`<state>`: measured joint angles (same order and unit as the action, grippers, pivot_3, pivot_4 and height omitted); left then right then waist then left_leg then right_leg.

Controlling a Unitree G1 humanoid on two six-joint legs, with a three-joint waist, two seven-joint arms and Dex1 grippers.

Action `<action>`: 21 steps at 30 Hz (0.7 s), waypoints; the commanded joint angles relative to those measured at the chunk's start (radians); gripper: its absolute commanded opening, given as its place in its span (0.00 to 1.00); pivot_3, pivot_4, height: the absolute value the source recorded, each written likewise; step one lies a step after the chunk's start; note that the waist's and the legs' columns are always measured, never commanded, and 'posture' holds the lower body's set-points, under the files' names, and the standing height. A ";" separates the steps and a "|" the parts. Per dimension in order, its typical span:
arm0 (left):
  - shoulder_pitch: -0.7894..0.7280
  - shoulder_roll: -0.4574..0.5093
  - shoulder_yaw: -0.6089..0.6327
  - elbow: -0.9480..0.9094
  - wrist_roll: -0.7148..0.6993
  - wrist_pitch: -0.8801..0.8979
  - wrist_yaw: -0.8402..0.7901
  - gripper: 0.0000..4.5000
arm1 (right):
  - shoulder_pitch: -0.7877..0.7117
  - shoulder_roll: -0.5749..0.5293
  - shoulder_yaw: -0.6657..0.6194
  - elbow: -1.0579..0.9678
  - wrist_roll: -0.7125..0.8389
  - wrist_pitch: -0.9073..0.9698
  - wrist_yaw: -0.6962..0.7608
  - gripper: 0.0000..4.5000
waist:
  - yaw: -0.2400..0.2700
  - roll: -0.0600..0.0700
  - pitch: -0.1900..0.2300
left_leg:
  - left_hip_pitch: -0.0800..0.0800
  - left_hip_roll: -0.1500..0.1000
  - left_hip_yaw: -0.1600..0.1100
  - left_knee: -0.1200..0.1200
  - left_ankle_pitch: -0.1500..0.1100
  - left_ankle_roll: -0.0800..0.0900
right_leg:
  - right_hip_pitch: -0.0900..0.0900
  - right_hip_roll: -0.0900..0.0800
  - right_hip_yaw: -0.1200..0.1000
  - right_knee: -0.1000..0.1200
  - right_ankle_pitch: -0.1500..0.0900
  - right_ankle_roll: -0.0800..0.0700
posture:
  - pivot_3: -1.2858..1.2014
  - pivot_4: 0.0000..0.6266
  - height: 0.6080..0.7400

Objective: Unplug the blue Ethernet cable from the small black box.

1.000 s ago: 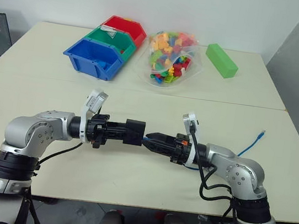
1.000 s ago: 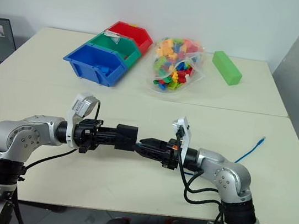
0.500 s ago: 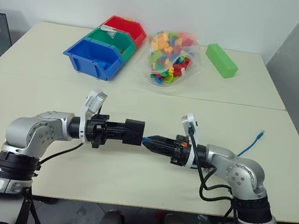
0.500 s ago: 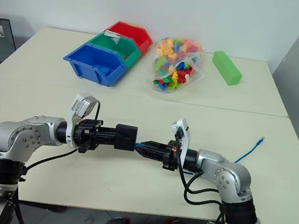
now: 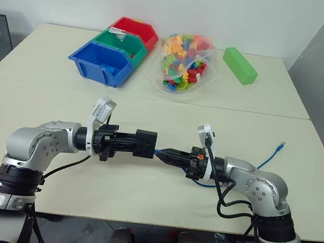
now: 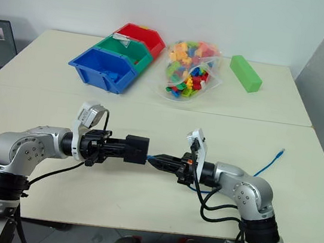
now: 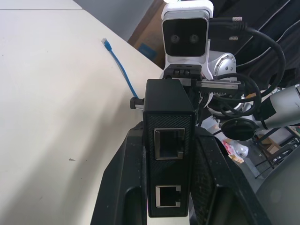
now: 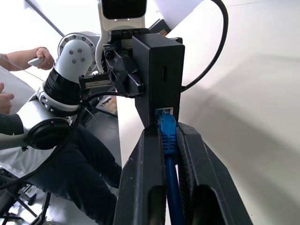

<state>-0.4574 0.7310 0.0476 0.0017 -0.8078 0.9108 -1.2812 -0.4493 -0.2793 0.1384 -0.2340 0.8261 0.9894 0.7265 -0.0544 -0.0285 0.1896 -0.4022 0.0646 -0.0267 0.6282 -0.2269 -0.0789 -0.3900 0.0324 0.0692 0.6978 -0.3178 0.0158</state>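
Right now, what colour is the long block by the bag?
Green long plastic block, clearest in the left eye view.

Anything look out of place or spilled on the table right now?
Nothing spilled. The bag of colourful bricks lies on its side by the bins, bricks still inside. The blue Ethernet cable trails loose across the table, its free plug near the right edge.

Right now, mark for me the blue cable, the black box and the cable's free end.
blue cable (image 8: 168, 136): right wrist view, on the plug boot at the box.
black box (image 7: 167, 97): left wrist view, on its top face.
free end (image 6: 282, 152): right eye view, on the loose plug on the table.
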 commanded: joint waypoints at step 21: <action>-0.011 0.028 0.058 0.061 0.056 -0.071 0.036 0.17 | 0.007 -0.088 -0.135 0.035 -0.026 -0.048 -0.058 0.01 | 0.000 0.000 0.000 | 0.000 0.000 0.000 0.000 0.000 0.000 | 0.000 0.000 0.000 0.000 0.000 0.000 | 0.52 0.24 1.00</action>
<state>-0.4478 0.7603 0.0768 0.0882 -0.7433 0.8461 -1.2529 -0.4141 -0.3756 0.0271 -0.2241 0.8518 1.0166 0.6917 -0.0542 -0.0285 0.1896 -0.4023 0.0646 -0.0262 0.6280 -0.2270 -0.0787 -0.3902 0.0323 0.0694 0.6976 -0.3177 0.0159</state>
